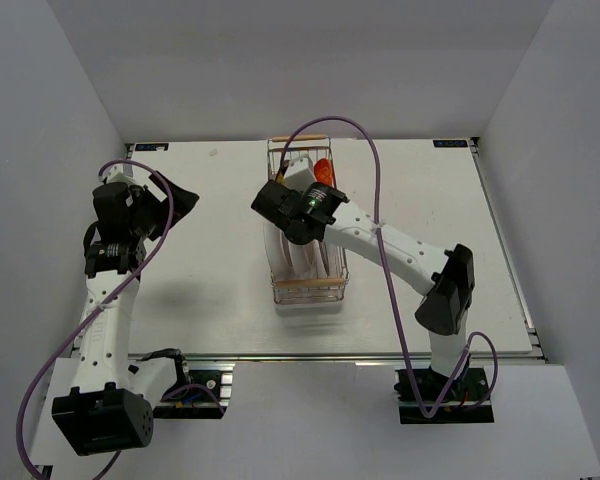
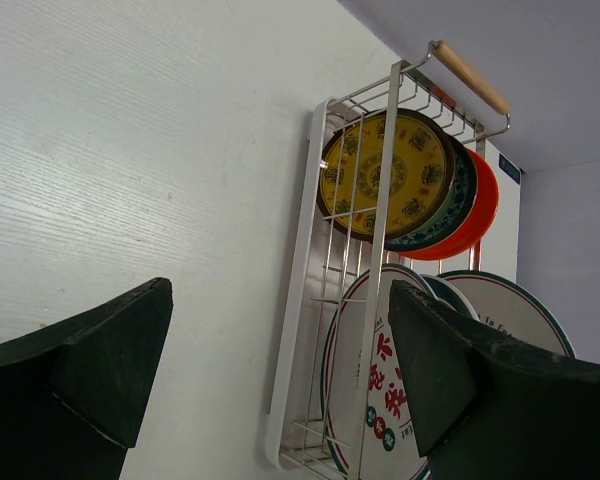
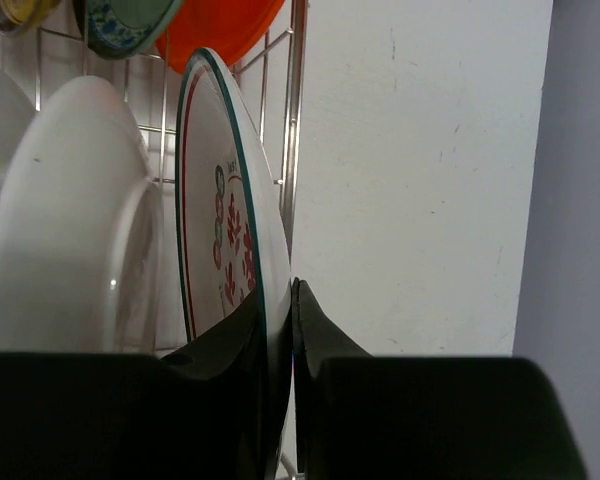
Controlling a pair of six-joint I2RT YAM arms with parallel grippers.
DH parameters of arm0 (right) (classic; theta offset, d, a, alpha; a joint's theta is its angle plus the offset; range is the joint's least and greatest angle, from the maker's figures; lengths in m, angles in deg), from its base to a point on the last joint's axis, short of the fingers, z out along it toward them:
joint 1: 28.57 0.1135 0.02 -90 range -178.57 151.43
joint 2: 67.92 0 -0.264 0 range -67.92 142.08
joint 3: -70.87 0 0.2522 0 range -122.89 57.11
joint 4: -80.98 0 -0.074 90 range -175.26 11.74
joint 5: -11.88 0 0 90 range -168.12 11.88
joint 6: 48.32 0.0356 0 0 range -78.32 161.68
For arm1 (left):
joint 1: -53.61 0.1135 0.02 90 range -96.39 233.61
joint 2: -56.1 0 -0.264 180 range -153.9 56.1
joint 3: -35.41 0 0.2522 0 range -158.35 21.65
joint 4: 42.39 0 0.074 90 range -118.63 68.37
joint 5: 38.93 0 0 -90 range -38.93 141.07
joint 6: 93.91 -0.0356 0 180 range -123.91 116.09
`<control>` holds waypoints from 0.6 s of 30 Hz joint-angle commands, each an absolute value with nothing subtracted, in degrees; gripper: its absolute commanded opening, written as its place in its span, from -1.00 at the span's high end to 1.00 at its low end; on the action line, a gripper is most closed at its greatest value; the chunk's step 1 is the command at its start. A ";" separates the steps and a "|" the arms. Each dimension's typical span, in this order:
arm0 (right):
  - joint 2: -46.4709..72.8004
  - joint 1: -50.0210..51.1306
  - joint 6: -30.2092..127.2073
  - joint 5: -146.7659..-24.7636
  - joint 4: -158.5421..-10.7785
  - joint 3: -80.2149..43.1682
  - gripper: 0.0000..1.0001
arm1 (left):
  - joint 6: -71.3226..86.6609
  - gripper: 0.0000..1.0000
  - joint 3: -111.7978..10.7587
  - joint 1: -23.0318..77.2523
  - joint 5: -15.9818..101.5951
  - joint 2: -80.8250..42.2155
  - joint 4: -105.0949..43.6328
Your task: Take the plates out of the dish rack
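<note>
The dish rack [image 1: 307, 285] stands mid-table with plates upright in it. My right gripper [image 1: 280, 205] reaches into it from above; in the right wrist view it [image 3: 280, 290] is shut on the rim of the teal-rimmed white plate [image 3: 225, 220] with red marks, which still stands in the rack [image 3: 295, 120] beside a plain white plate [image 3: 70, 240]. The orange plate [image 3: 230, 25] and grey-blue plate [image 3: 120, 25] stand beyond. My left gripper [image 2: 278, 300] is open and empty, left of the rack [image 2: 390, 150], facing the yellow-olive plate [image 2: 385, 175].
The rack's wooden handle bars are at its far and near ends. White walls enclose the table [image 1: 180, 300] on the left, back and right. The right arm's purple cable [image 1: 375, 180] arcs over the rack.
</note>
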State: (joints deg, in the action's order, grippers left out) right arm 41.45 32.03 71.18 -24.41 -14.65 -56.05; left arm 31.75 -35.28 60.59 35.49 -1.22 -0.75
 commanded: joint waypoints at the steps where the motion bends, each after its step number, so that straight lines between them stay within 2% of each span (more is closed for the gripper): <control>1: 40.45 33.13 71.83 -22.32 -16.71 -60.22 0.98 | 32.04 -0.96 -34.95 60.38 35.34 -1.20 -1.03; 11: 37.56 34.00 65.87 -16.52 -19.77 -65.05 1.00 | 31.86 -0.96 -34.95 60.38 35.25 -1.29 -0.94; 18: 30.53 32.16 57.61 -9.92 -31.62 -61.47 1.00 | 31.34 -0.96 -35.48 60.38 35.16 -1.03 -0.50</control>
